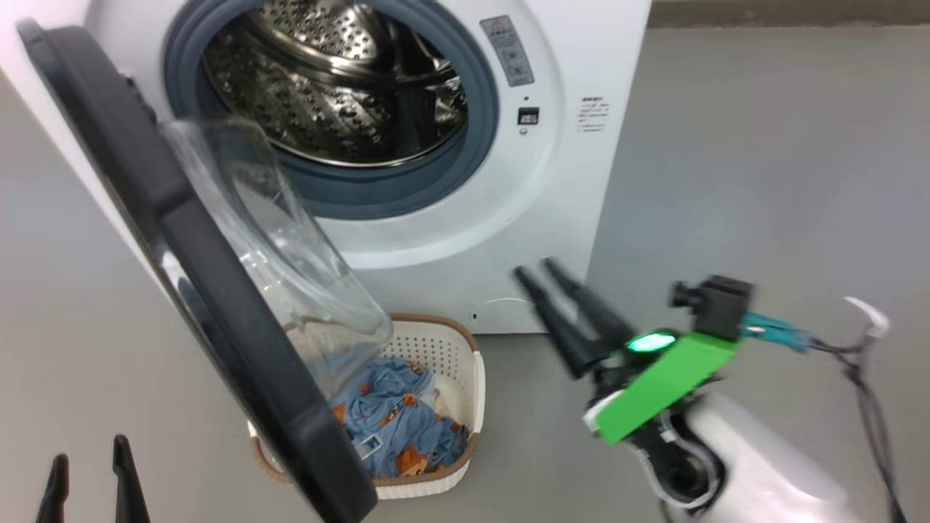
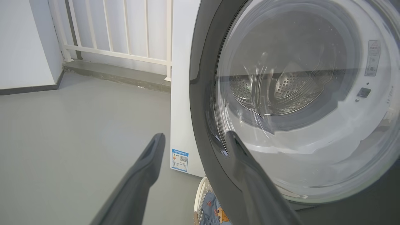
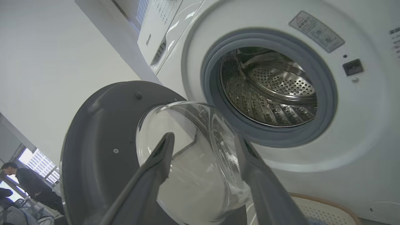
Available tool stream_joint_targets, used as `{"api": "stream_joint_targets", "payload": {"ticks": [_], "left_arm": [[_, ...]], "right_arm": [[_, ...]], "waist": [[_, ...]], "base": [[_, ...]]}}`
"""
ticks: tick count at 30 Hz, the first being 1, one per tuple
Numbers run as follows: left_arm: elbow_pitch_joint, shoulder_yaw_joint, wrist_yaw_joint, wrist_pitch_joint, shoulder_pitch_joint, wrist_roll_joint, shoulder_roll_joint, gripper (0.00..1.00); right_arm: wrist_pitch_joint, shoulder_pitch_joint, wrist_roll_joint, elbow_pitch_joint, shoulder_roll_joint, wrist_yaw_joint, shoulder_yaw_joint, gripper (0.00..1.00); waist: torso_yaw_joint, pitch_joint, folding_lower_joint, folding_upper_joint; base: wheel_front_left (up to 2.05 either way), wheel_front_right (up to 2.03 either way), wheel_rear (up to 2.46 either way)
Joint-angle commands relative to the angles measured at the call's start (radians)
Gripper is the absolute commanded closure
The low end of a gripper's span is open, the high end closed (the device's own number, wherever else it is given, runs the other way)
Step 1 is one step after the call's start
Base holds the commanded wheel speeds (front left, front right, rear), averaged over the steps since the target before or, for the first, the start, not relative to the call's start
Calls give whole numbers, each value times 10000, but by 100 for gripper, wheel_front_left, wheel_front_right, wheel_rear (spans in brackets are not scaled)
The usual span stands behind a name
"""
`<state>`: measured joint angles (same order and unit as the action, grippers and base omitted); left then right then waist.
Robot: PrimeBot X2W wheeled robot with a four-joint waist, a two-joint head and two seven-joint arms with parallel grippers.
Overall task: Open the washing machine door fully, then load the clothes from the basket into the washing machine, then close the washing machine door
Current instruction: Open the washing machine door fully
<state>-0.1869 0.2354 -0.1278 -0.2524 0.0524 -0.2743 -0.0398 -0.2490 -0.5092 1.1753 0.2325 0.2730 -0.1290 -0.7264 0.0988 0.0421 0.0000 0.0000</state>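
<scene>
Standing wide apart, the right gripper (image 3: 204,137) fingers (image 3: 156,165) hold nothing, the washing machine door (image 3: 100,131) just beyond them; the left gripper (image 2: 194,134) fingers (image 2: 147,165) are spread too, empty.

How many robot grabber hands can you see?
2. The left gripper sits low on the left, beside the open washing machine door. The right gripper is on the right, before the washing machine, near the basket.
</scene>
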Motion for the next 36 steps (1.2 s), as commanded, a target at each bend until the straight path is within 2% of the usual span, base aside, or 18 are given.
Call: {"api": "stream_joint_targets", "payload": {"ticks": [1,5,8,15,21,28,36], "left_arm": [[269,363,-29,-94,-133,45,-175,0],[307,445,-29,-94,-8,-42,-171,0],[315,444,-29,-94,67,-49,-160,0],[104,178,-29,-94,81,-226,-135,0],[78,138,-29,-94,161,-232,-124,0],[147,175,-29,-94,326,-245,-117,0],[172,226,-29,-94,424,-202,-113,0]], "right_arm": [[-117,180,-305,-257,-62,-17,234,0],[-124,1012,-2464,-340,-11,-17,1493,0],[-125,1710,-3632,-426,-165,-17,2403,0],[-126,3106,-5876,-663,-391,-17,4000,0],[-127,4175,-7914,-1262,-963,-17,5693,0],[-127,5053,-9456,-1475,-1507,-17,6940,0],[-127,5661,-10107,-1432,-1808,-17,7608,0]], "waist": [[-183,-153,0,0],[-313,-231,0,0],[-345,-310,0,0],[-343,-375,0,0],[-360,-429,0,0],[-463,-386,0,0],[-438,-418,0,0]], "base": [[0,0,0],[0,0,0],[0,0,0],[0,0,0],[0,0,0],[0,0,0],[0,0,0]]}}
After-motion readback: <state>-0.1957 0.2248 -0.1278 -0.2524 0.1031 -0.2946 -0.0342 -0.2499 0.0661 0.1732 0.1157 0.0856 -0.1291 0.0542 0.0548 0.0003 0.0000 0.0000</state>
